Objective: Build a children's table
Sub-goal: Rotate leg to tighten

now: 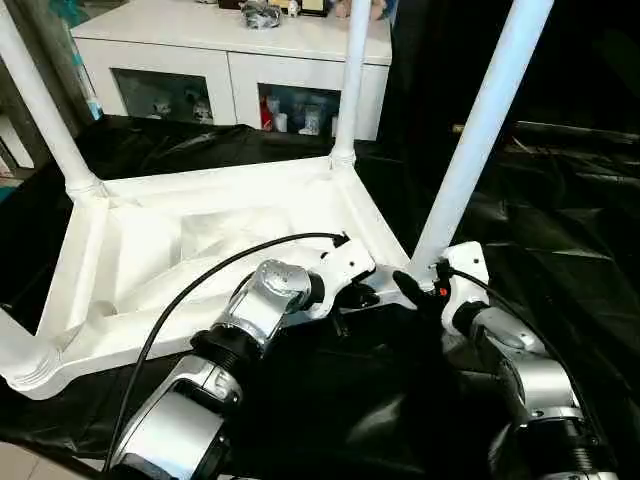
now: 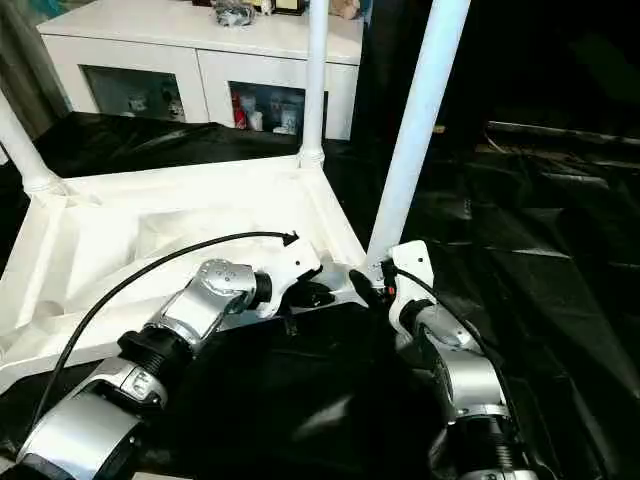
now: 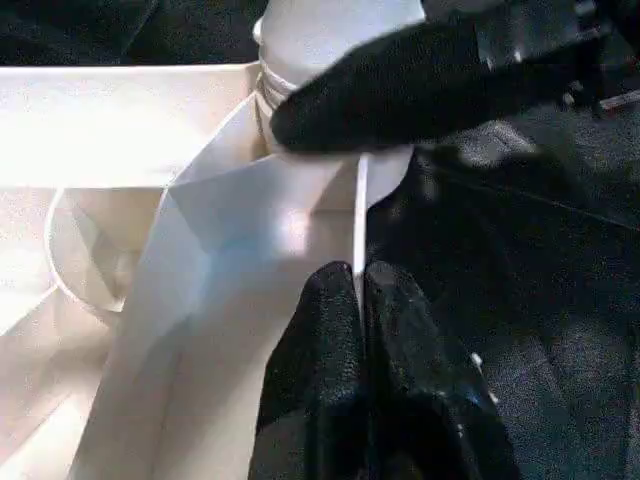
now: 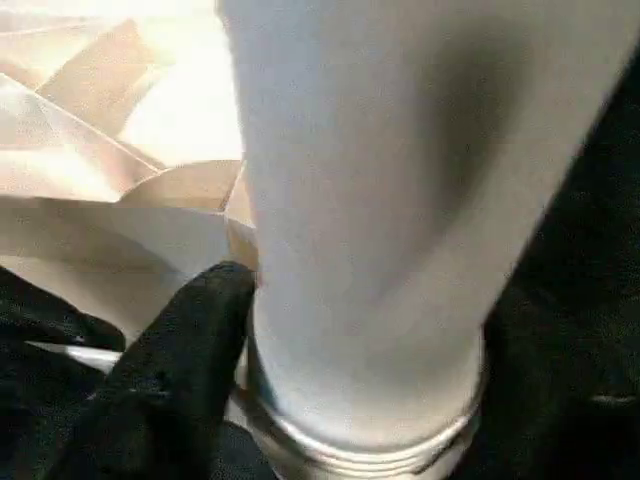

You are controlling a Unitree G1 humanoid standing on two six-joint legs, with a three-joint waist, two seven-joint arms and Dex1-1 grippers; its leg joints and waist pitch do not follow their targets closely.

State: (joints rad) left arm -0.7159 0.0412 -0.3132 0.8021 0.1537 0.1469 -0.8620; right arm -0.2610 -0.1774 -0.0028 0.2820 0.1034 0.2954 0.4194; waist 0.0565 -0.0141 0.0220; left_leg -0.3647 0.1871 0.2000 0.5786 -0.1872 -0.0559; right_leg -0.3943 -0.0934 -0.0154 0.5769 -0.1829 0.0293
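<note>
Children's table (image 1: 200, 250) is laid upside down on the black-draped table (image 1: 560, 240), legs up. Left gripper (image 3: 358, 290) is pinched together on its rim, steadying it; right gripper (image 1: 425, 288) stands apart around the near leg (image 1: 480, 130), probably for seating.

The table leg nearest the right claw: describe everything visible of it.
The table leg is a long, smooth white tube, plastic by the look, with a ribbed collar at its base. It stands in the near right corner socket of the upside-down tabletop, leaning to the right as it rises out of frame. The right claw is around its base, one black finger against the collar. The left claw, shut, pinches the tabletop's rim beside it.
</note>
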